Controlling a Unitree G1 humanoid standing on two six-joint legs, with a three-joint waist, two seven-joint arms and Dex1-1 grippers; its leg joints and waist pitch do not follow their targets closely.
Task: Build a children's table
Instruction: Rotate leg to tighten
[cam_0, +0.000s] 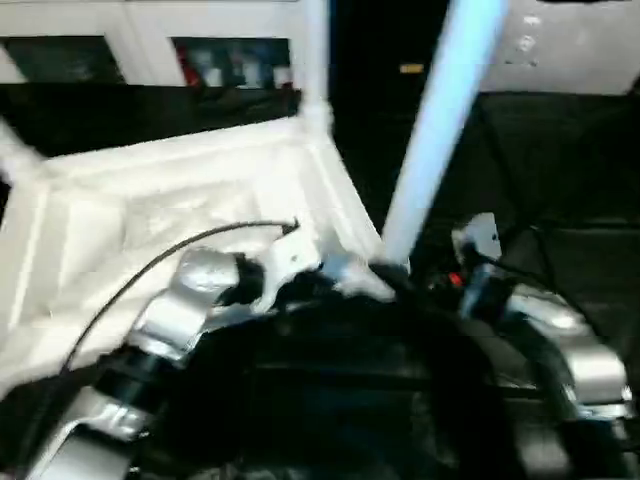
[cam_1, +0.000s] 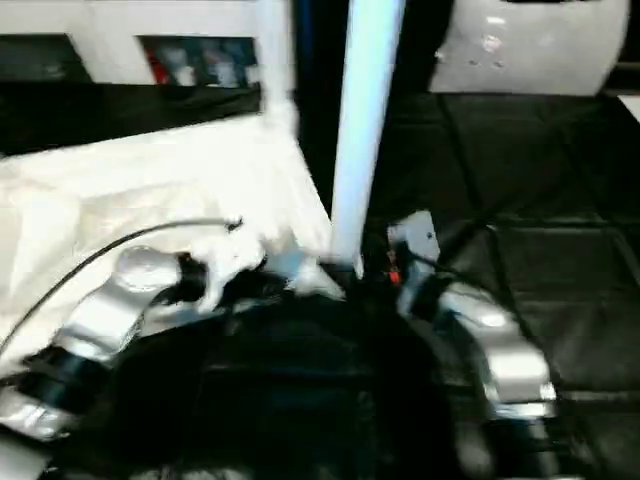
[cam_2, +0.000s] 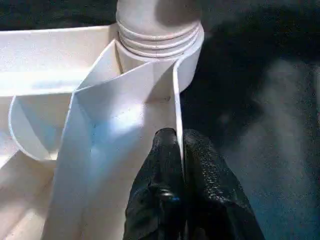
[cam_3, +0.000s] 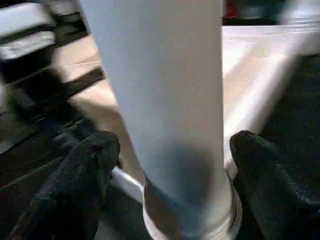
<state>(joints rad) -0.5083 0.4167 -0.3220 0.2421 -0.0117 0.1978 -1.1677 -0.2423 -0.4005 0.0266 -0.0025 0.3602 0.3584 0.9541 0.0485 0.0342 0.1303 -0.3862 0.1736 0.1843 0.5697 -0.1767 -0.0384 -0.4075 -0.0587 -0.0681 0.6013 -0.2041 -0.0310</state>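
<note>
The children's table top (cam_0: 200, 190) lies upside down, its ribbed white underside facing up. A long white leg (cam_0: 435, 130) stands upright in the near right corner socket, and another leg (cam_0: 315, 50) rises from the far corner. My left gripper (cam_2: 179, 137) is shut on the thin rim wall (cam_2: 176, 100) of the top, just short of a corner socket (cam_2: 160, 30) with a leg in it. My right gripper (cam_3: 175, 165) is open around the base of the near leg (cam_3: 165, 100). One black finger (cam_3: 80, 180) stands on each side of that leg, with a small gap.
A white cabinet with glass doors (cam_0: 130, 40) stands behind the table top. Black floor mats (cam_1: 540, 200) spread out to the right. A white object (cam_1: 530, 45) sits at the back right. My silver forearms (cam_0: 170, 320) cross the foreground.
</note>
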